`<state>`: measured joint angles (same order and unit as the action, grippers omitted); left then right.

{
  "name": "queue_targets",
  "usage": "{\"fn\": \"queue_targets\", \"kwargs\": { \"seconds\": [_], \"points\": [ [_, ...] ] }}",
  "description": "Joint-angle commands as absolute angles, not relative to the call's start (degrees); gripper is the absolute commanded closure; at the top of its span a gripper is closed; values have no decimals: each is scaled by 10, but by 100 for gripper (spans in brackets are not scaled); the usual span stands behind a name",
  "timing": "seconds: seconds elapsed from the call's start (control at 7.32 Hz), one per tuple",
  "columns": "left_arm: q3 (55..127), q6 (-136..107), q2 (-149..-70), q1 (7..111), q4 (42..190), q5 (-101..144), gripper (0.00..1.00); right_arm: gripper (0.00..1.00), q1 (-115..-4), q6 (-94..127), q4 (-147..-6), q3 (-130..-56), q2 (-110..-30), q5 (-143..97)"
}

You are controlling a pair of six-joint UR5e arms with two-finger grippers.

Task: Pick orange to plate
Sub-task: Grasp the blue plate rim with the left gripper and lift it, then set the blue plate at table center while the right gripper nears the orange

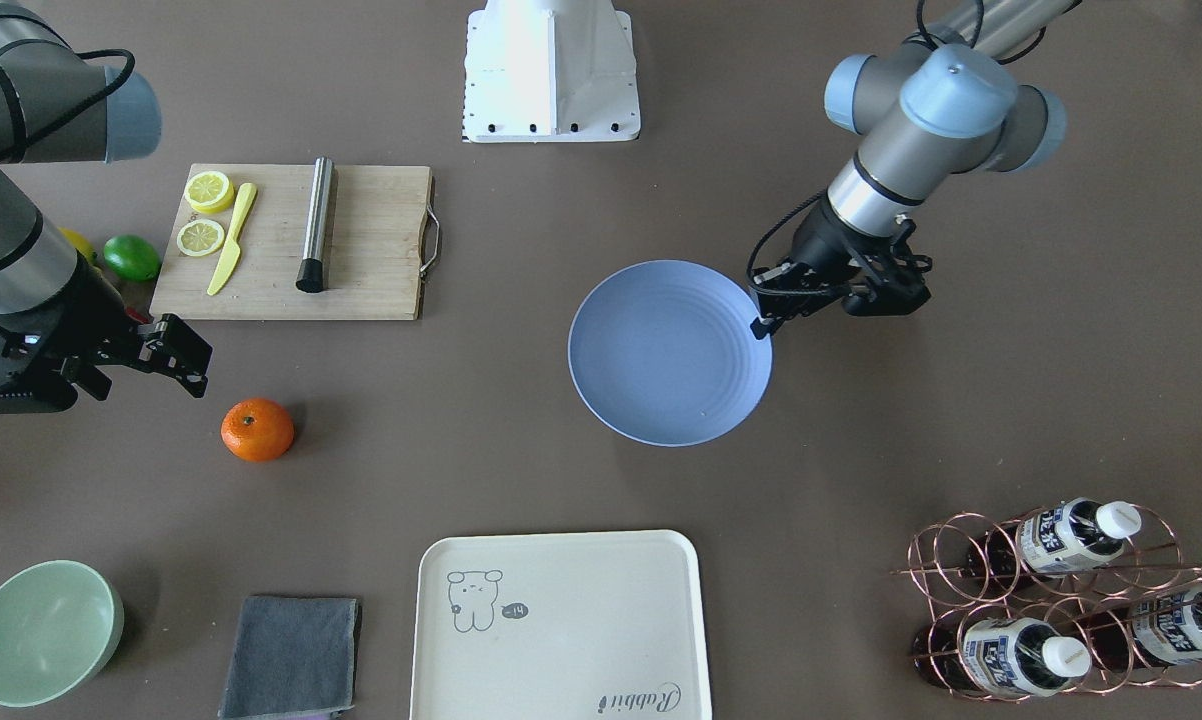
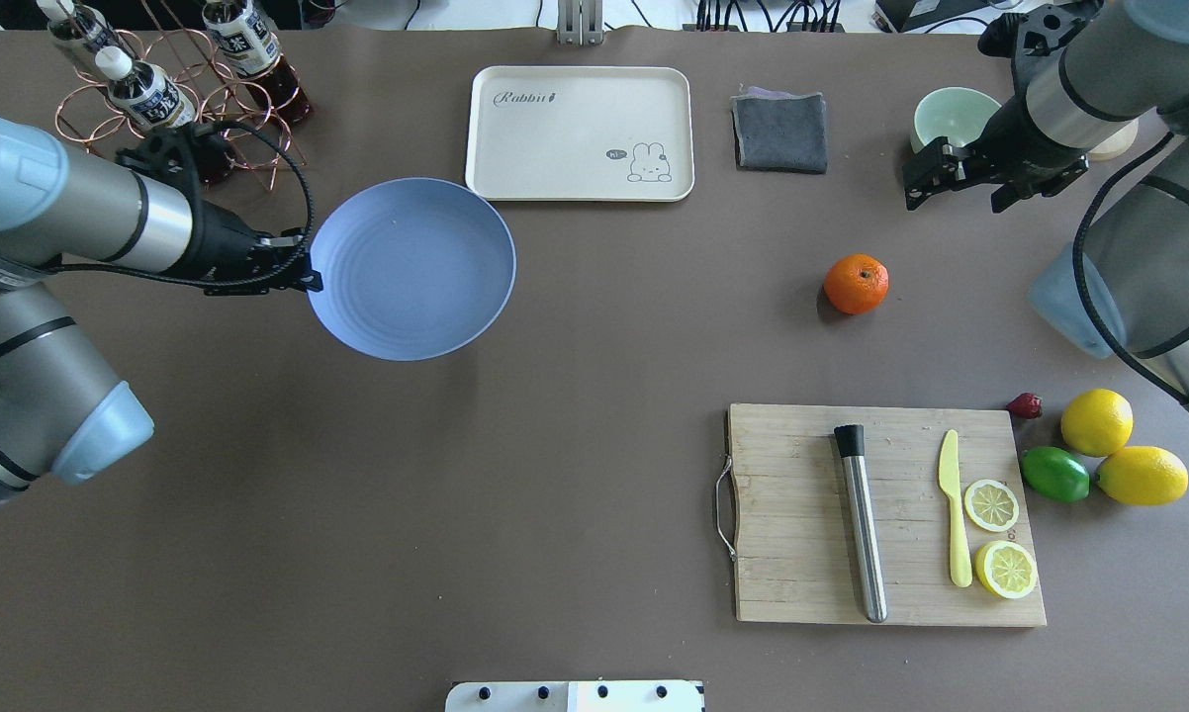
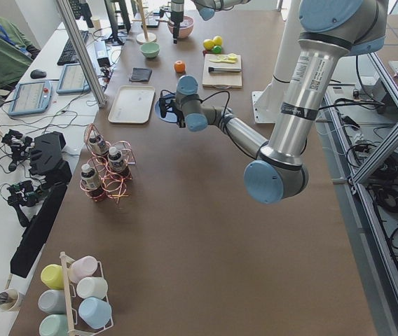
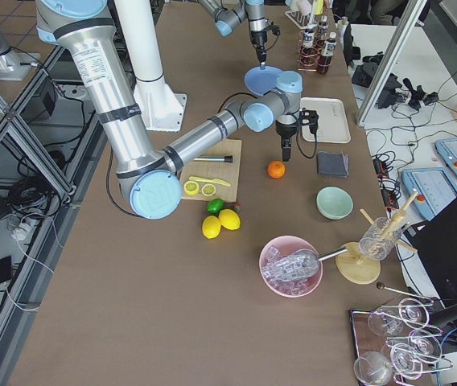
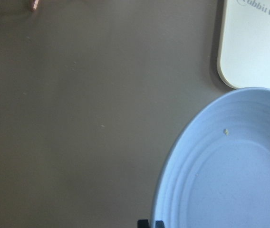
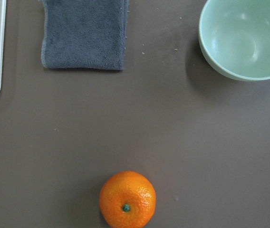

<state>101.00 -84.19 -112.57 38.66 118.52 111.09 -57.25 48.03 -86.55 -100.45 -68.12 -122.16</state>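
Observation:
The orange (image 2: pixel 856 284) lies on the brown table, right of centre in the overhead view, and low in the right wrist view (image 6: pixel 127 199). My right gripper (image 2: pixel 926 178) hovers open just beyond it, toward the bowl, with nothing between its fingers; in the front view the gripper (image 1: pixel 186 360) is up-left of the orange (image 1: pixel 257 430). The periwinkle-blue plate (image 2: pixel 411 267) is far to the left, and my left gripper (image 2: pixel 303 275) is shut on its rim. In the left wrist view the fingertips (image 5: pixel 150 223) pinch the plate (image 5: pixel 230 180) at its edge.
A wooden cutting board (image 2: pixel 881 514) holds a metal rod, a yellow knife and lemon halves; two lemons (image 2: pixel 1096 421) and a lime (image 2: pixel 1054 473) lie beside it. Cream tray (image 2: pixel 580 133), grey cloth (image 2: pixel 779 131), pale-green bowl (image 2: pixel 954 117) and a bottle rack (image 2: pixel 159 89) line the far edge.

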Motion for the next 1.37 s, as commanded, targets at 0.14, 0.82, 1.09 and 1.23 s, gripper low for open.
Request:
{"fn": "queue_targets", "kwargs": {
  "seconds": [0.14, 0.82, 1.09, 1.23],
  "points": [
    [1008, -899, -1168, 268, 1153, 996, 100, 0, -559, 492, -852, -983, -671, -1211],
    [967, -901, -1197, 229, 1154, 958, 100, 0, -549, 533, -813, -968, -671, -1212],
    [963, -896, -1195, 243, 1154, 959, 83, 0, -548, 533, -813, -966, -672, -1212],
    [961, -896, -1192, 250, 1157, 958, 3, 0, -546, 535, -813, -966, -671, -1211]
  ]
}}
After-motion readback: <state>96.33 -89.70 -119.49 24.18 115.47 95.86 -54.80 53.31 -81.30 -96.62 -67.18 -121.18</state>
